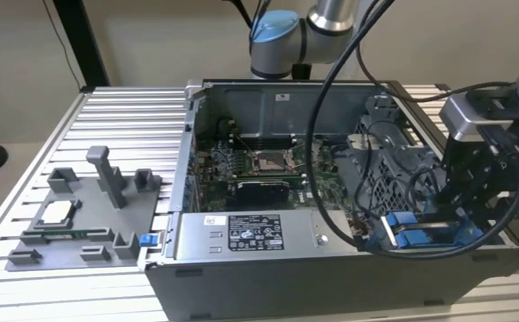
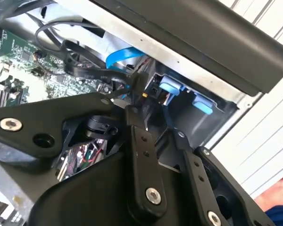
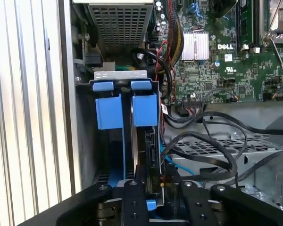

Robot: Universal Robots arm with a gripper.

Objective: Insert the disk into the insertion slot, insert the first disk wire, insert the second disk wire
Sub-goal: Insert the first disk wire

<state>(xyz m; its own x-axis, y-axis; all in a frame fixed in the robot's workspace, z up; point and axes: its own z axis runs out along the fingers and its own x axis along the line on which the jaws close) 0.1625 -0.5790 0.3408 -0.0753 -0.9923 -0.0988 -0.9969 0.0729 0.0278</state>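
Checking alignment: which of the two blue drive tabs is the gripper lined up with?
The blue tab on the motherboard side, next to the black cables; the gripper sits in line with it. The other blue tab lies against the case wall.

Here's a white label [image 1: 255, 233] on the silver power-supply box [image 1: 197, 236], print and symbols too small to read. A small white sticker [image 1: 282, 96] marks the case's back wall. The first wrist view catches white lettering on the green motherboard [image 3: 217, 70].
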